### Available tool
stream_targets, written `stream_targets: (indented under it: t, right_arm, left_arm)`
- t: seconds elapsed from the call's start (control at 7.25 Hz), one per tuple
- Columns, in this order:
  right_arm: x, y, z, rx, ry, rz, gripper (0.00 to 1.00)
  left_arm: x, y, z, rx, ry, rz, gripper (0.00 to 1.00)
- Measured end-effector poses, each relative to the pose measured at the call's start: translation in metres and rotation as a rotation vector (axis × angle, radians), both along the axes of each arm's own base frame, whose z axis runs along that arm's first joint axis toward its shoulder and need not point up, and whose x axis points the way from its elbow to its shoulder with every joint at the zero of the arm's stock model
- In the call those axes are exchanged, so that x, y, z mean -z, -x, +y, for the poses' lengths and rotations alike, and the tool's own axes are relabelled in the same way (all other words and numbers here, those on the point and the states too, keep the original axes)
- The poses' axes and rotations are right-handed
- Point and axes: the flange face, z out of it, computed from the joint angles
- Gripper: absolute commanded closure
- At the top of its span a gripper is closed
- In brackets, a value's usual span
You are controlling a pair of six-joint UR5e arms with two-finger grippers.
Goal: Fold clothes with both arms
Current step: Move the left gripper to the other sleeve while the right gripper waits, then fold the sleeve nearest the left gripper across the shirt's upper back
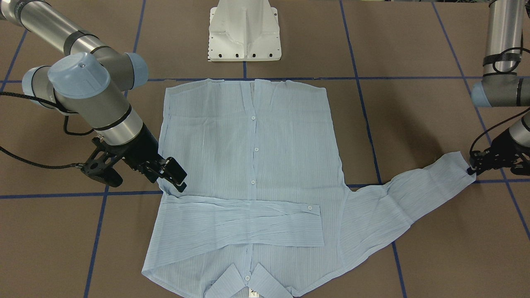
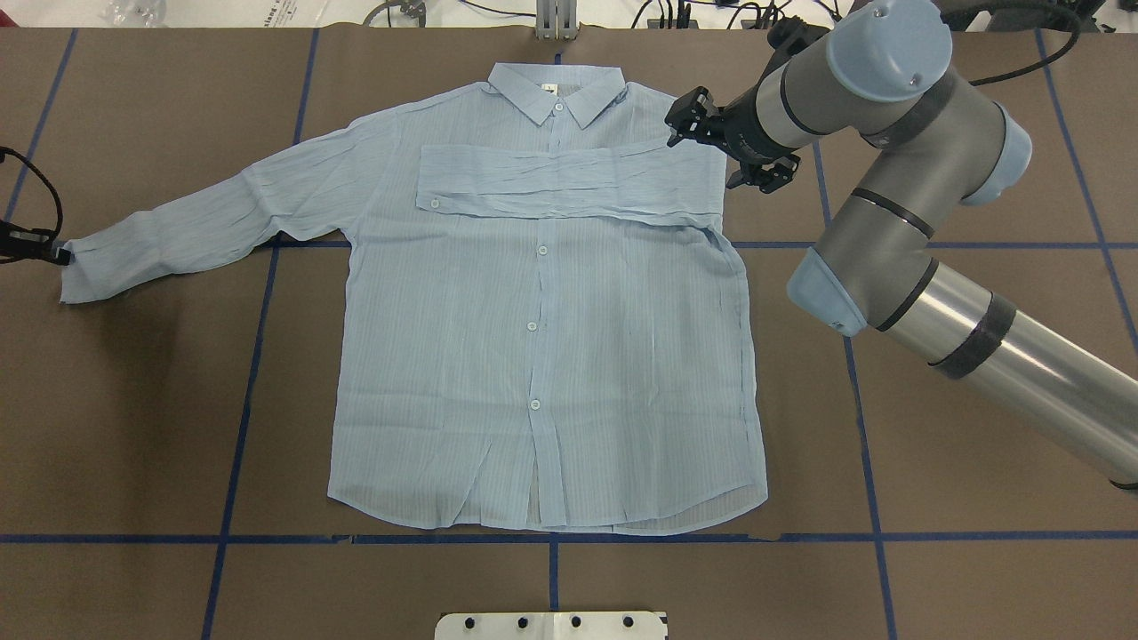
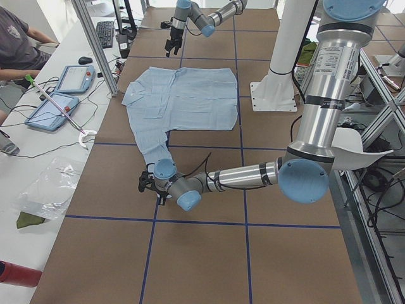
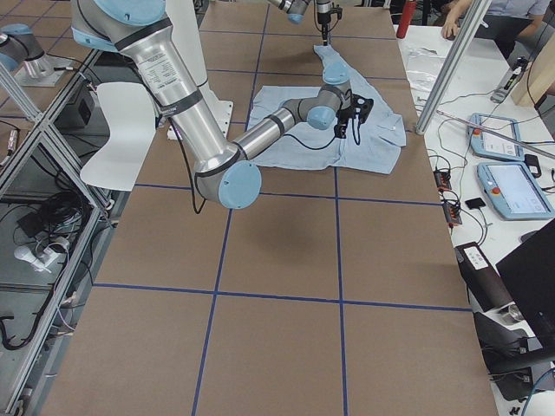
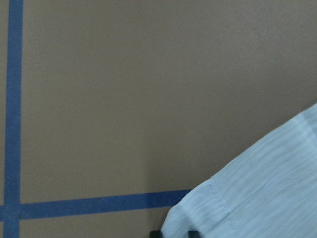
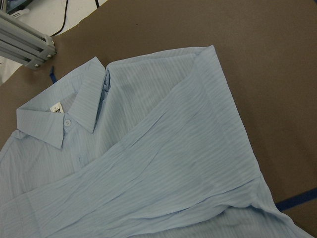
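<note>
Pale blue striped button-up shirt flat on brown table, 1 sleeve already across chest. Right black gripper hangs spread, empty, above that shoulder. Left black gripper at cuff of outstretched sleeve, placed for fold 2; nearly shut, closing on the cuff.

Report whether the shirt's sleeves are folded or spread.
One sleeve folded across the shirt; the other sleeve spread outward, cuff at left gripper.

Brown table; blue tape grid
</note>
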Motion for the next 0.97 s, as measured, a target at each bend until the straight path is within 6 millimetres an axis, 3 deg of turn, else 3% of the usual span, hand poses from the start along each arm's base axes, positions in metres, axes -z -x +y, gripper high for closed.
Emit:
stream_targets:
  t: [0.28, 0.41, 0.69, 0.97]
  right_arm:
    - [-0.002, -0.006, 0.004, 0.001, 0.015, 0.016, 0.02]
    - [-0.013, -0.012, 0.007, 0.008, 0.007, 0.033, 0.02]
    - [-0.049, -0.042, 0.014, 0.04, -0.043, 0.086, 0.02]
    - [-0.091, -0.078, 0.019, 0.078, -0.082, 0.142, 0.01]
  left_arm:
    - [0.031, -0.003, -0.007, 0.013, -0.029, 0.033, 1.0]
    - [0.067, -0.007, -0.016, 0.056, -0.024, 0.076, 1.0]
    - [0.16, -0.038, -0.04, 0.14, 0.021, 0.197, 1.0]
    - [0.274, -0.114, -0.052, 0.176, 0.149, 0.319, 1.0]
